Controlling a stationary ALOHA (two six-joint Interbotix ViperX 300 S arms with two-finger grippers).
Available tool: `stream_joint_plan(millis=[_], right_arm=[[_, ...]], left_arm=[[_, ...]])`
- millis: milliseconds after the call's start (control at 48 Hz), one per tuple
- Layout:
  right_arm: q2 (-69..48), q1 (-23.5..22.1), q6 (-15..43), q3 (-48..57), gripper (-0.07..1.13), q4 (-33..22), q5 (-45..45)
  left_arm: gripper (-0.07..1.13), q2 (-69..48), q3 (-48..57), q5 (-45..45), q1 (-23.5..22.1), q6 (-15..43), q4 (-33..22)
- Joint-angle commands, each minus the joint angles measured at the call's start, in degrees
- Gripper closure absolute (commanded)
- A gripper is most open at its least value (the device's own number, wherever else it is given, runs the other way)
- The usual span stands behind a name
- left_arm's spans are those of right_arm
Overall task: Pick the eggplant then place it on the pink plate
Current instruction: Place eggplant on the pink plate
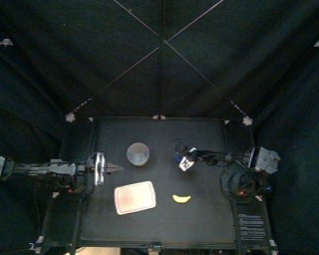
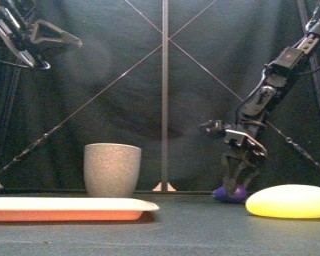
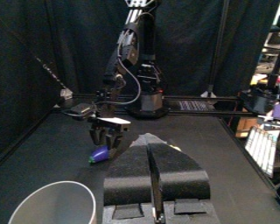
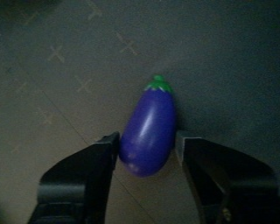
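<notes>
Nearest the front edge lie the tray (image 2: 63, 208) on the left and a yellow toy (image 2: 296, 201) on the right. The eggplant (image 4: 149, 133) lies farther back, right of the table's middle, beyond the yellow toy and to the right of the cup (image 2: 112, 168).

The right gripper (image 2: 235, 176) hangs straight over the eggplant with its jaws apart, one on each side of it. I cannot tell whether they touch it, and it looks to be resting on the table rather than held. Its long axis runs down the gap between the jaws, so they would close across its width, near the thick middle. The green cap points away from the wrist.

It is glossy purple, plump and smooth, narrowing toward the cap, and I judge it likely to slip if pinched off-centre.

The left gripper (image 3: 154, 166) rests at the table's left side, well apart, jaws together and empty. The right arm is plainly the nearer. The tray lies near and left of the eggplant.
</notes>
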Motion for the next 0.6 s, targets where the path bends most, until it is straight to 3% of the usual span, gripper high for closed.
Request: stream_joint_plan(millis=[21, 104, 354, 604], right_arm=[[-0.97, 0.44, -0.18, -1.49, 0.48, 0.18, -0.09], [-1.05, 1.41, -0.09, -2.64, 0.58, 0.18, -0.18], [-3.34, 12.22, -0.26, -11.95, 0.57, -0.09, 0.62], [2.55, 23.38, -1.05, -23.47, 0.57, -3.34, 0.26]], left_arm=[[1.06, 0.26, -0.79, -0.26, -0.09, -0.09, -0.09], [1.06, 0.35, -0.79, -0.26, -0.09, -0.09, -0.09], [1.06, 0.35, -0.79, -0.26, -0.09, -0.09, -0.09], [1.06, 0.26, -0.79, -0.26, -0.09, -0.09, -0.09]])
